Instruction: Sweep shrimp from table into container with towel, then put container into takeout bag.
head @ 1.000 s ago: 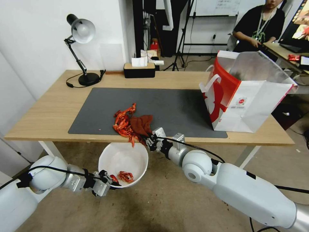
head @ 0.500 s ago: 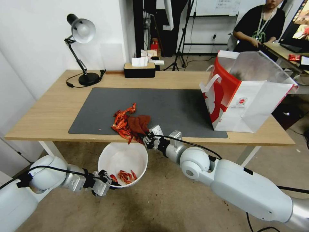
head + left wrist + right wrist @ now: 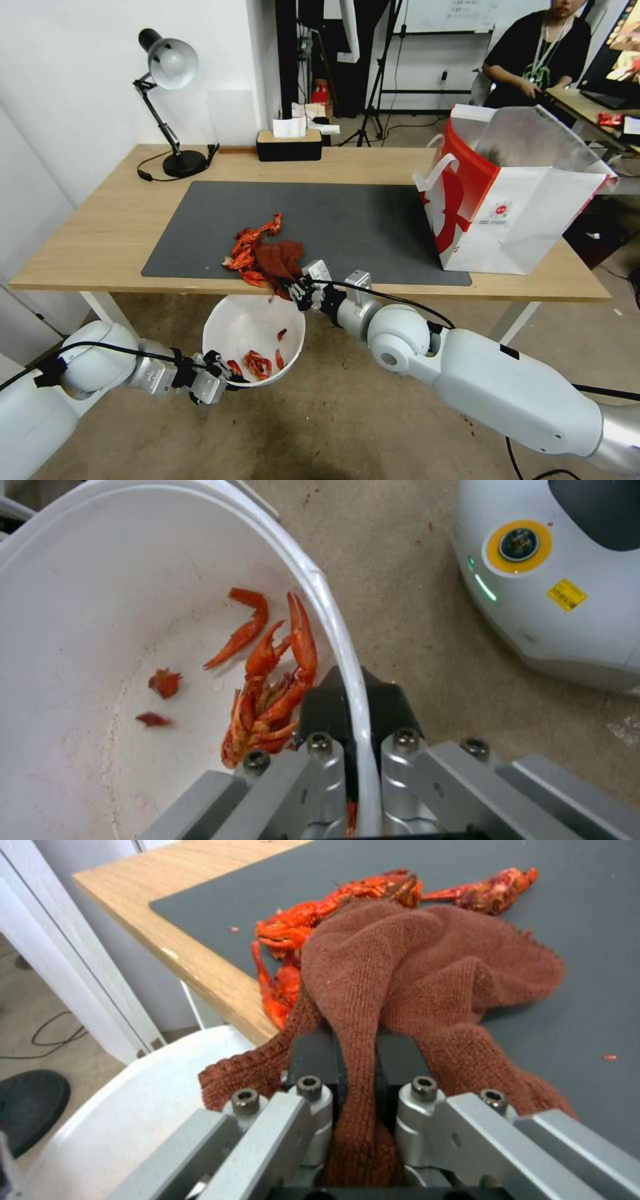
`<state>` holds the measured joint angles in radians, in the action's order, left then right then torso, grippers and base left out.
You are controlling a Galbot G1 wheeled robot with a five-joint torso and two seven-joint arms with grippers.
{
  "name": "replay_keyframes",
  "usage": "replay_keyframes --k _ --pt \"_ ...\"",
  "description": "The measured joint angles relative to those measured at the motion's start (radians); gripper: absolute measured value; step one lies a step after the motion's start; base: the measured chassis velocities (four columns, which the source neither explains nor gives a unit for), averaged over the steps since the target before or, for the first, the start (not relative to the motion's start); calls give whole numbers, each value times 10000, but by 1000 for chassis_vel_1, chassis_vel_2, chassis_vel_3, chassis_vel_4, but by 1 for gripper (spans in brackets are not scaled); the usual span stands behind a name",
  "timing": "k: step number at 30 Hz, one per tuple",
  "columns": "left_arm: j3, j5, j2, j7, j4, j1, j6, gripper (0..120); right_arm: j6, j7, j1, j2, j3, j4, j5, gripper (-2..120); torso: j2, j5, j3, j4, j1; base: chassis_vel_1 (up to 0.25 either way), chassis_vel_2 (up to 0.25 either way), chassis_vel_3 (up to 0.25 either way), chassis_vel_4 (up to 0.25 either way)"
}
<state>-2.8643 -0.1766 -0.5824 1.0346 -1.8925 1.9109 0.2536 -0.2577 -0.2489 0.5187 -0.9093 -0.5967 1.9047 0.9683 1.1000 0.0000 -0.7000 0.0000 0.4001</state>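
Head view: our right pincer, clamped on the towel, has dragged more shrimp off the bench edge; the left pincer grips the bowl rim below, catching them.

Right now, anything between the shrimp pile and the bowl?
A small bit of shrimp, falling. The shrimp lie at the table edge, the towel beside them in the right claw. The left claw holds the white bowl directly below that edge.
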Motion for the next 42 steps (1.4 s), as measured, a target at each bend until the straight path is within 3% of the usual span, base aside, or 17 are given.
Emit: replay_keyframes --k 15,27,34,42 --pt "0 28 4 5 126 109 39 0 15 282 423 988 1309 1017 46 4 1 1 1 -1 -1 0 0 0 0" --pt "0 120 40 8 125 136 35 0 64 403 -109 1005 2074 543 339 4 0 0 1 0 -1 0 0 0 0" --pt "1 180 90 11 186 187 31 0 310 410 -1367 376 1406 -1058 363 4 0 0 0 -1 0 0 0 0 0" --pt "5 249 128 15 257 198 64 0 809 335 -3346 -1392 -255 -3849 362 4 0 -2 -1 3 0 0 0 0 0"
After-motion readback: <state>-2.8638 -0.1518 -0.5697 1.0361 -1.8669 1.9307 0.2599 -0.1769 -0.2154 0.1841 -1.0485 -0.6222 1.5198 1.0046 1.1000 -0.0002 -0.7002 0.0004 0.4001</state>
